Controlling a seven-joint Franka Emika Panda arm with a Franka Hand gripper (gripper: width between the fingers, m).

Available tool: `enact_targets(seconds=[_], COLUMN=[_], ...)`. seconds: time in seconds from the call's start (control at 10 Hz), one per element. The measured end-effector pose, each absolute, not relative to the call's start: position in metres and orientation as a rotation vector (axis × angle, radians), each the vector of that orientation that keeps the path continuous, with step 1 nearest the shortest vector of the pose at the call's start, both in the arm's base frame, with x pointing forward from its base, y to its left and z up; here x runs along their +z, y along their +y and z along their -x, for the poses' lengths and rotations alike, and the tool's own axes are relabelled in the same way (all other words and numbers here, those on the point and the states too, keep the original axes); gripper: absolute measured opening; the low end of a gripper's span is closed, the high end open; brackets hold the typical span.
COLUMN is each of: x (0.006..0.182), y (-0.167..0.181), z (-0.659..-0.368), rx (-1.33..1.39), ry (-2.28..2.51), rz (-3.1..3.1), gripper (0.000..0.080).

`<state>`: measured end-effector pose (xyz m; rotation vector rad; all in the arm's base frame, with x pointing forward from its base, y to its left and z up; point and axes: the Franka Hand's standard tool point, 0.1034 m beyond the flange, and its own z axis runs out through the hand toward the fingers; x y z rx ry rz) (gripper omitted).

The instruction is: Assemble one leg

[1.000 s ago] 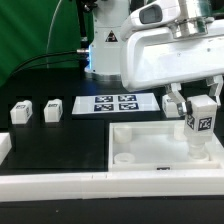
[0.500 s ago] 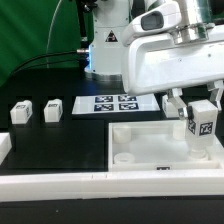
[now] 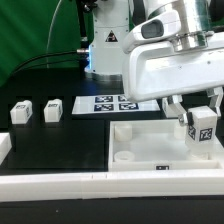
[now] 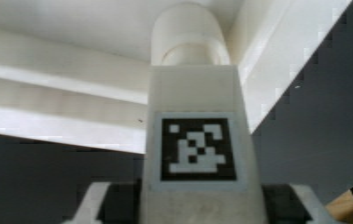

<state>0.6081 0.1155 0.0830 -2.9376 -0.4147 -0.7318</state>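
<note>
**K:** Status on the leg (image 3: 204,126)?

**Me:** The gripper (image 3: 200,114) is clamped on it, one finger pad (image 4: 116,206) on each side of the square shank. I'm holding it upright over the tray (image 3: 128,150), at the tray's near corner on the exterior view's right. I can't tell whether the tip is in the socket or just above it.

**K:** How does it handle?

**Me:** My read is light, rigid plastic with no flex. The flat faces seat well against the pads. The finish looks smooth, though, so I'd expect it to slip or twist if I press it in off-axis. I'm gripping at the tagged end, which leaves the round end free for the tray. I'd keep hold there.

**K:** Looks?

**Me:** White and stubby. In the wrist view it's square at the pads, with a black-and-white tag (image 4: 198,148) on the face. Past that it rounds into a peg end (image 4: 196,40) pointing at the tray.

**K:** Anything else around?

**Me:** The marker board (image 3: 112,102) lies flat on the table just past the tray's far rim. Off the tray's far corner on the exterior view's left there's a spare leg (image 3: 52,109), then a second spare leg (image 3: 20,112). Both stand well apart from the tray.
</note>
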Motion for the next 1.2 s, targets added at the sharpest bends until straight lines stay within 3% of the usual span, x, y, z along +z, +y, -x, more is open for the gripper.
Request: enact_targets(seconds=[0.6,0.7,0.8,1.2], x=[0.0796,0.0799,0.0806,0.0824], y=[0.1126,0.1129,0.1137,0.1137], z=[-0.6048,-0.6052,-0.6059,-0.6081], rx=[-0.759,-0.759,-0.761,-0.768], ry=[-0.407,-0.408,-0.409,-0.409], rz=[2.936,2.935,2.934,2.933], gripper=[0.0298,0.0529,0.0611,0.0648])
